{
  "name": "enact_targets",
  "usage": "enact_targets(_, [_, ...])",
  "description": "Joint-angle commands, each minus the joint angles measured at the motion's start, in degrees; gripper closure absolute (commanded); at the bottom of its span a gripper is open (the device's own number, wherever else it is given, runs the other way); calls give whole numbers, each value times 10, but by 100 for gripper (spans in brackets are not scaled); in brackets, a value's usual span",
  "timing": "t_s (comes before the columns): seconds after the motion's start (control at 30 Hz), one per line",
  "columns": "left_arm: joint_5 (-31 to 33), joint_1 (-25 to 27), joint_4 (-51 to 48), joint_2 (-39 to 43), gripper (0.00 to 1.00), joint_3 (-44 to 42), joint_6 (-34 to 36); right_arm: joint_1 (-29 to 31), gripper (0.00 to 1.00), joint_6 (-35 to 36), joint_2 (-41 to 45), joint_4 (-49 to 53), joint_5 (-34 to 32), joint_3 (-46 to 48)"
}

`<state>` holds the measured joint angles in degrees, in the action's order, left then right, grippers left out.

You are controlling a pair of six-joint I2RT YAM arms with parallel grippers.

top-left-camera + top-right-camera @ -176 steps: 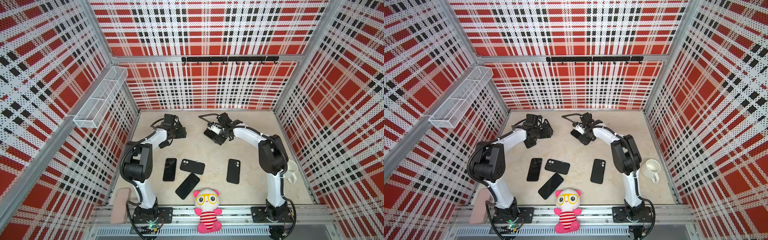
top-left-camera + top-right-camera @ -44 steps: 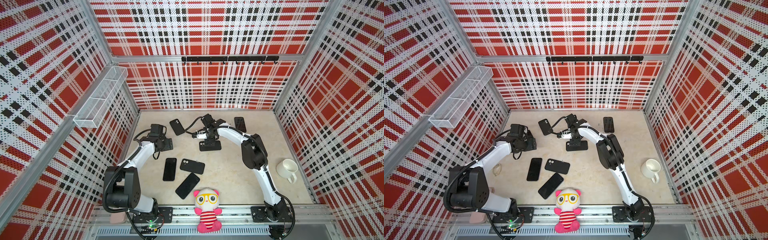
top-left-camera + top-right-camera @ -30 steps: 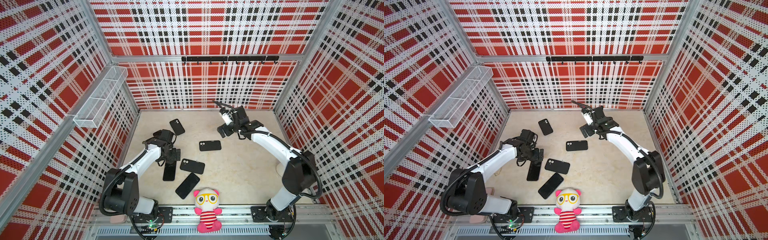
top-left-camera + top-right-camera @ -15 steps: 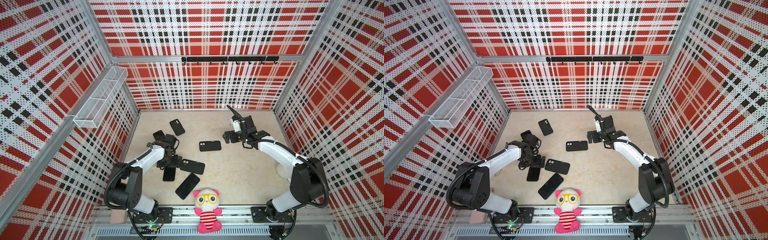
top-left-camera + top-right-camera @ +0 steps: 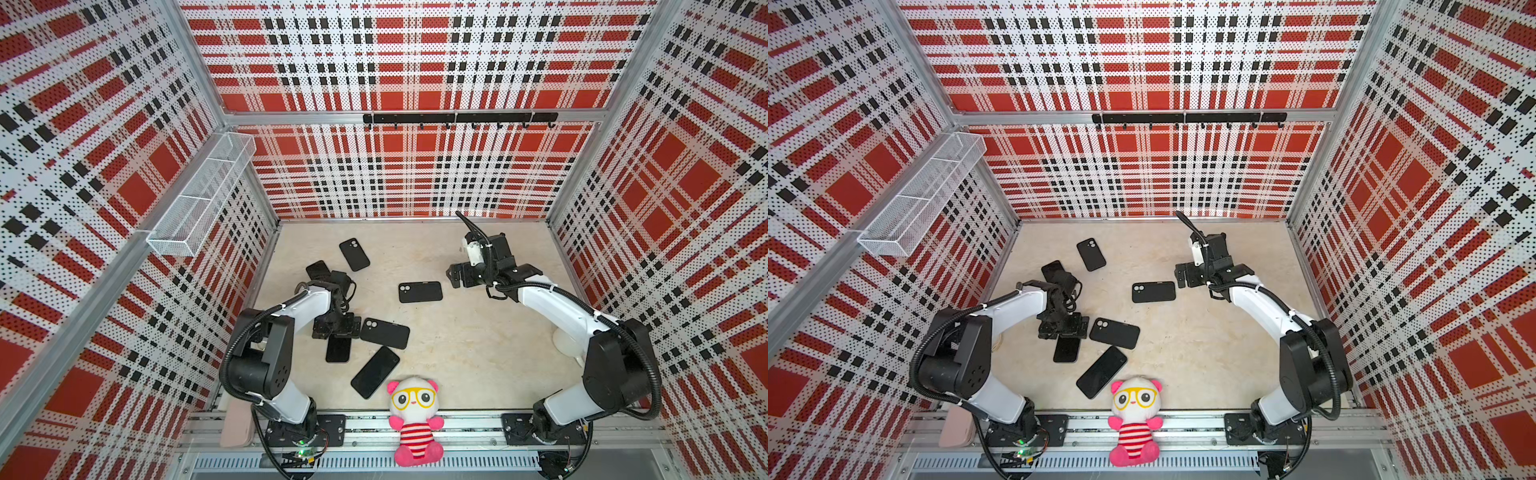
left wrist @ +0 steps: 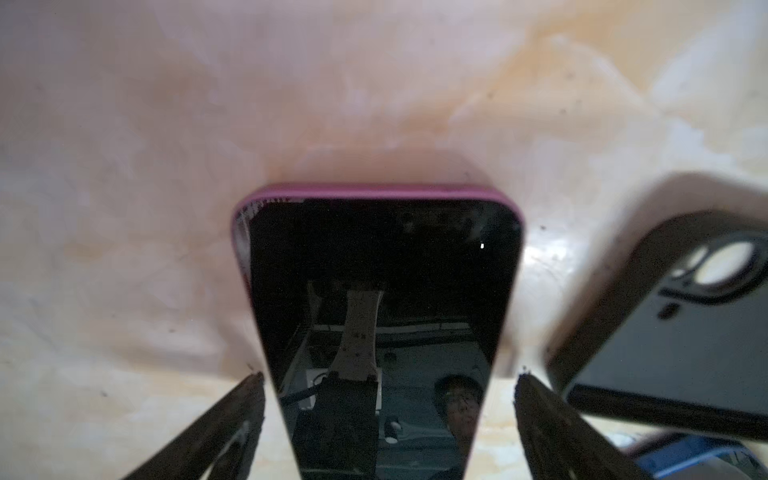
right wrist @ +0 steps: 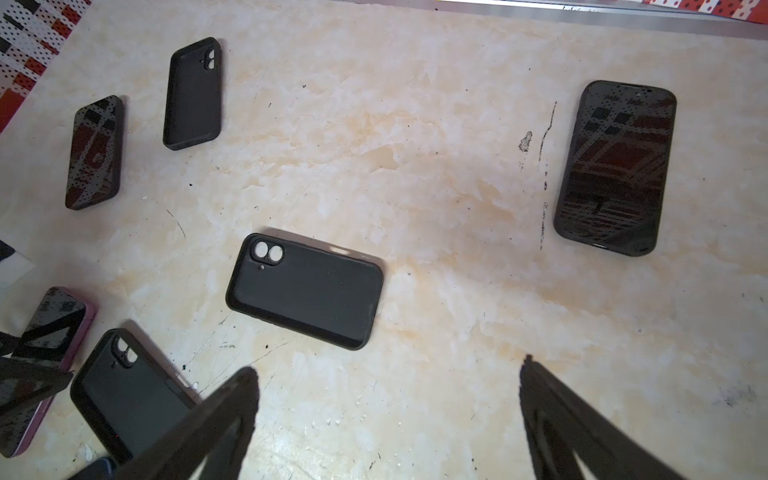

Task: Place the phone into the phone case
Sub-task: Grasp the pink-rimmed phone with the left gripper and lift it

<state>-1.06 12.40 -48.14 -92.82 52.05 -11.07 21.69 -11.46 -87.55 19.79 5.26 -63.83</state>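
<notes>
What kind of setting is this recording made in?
Probably a lab robot cell: plaid perforated wall panels enclose the tabletop, the left arm and right arm bolt to an aluminium rail, and phone cases lie scattered as props.

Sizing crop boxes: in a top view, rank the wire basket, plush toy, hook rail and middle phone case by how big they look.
1. wire basket, though it hangs nearer the camera
2. plush toy
3. hook rail, longest but thin
4. phone case

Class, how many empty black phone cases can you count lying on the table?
3. Far case, rearmost; middle case, central; near case, beside the left gripper. More could lie hidden.
</notes>
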Motion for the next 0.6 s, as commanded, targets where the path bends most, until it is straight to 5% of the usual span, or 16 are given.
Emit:
enact_targets(0.0, [-1, -7, -6, -11, 8, 14, 5, -9, 0, 11, 21, -9, -10, 8])
enact_targets(0.57, [-10, 37, -2, -48, 35, 41, 11, -20, 0, 23, 26, -7, -20, 21])
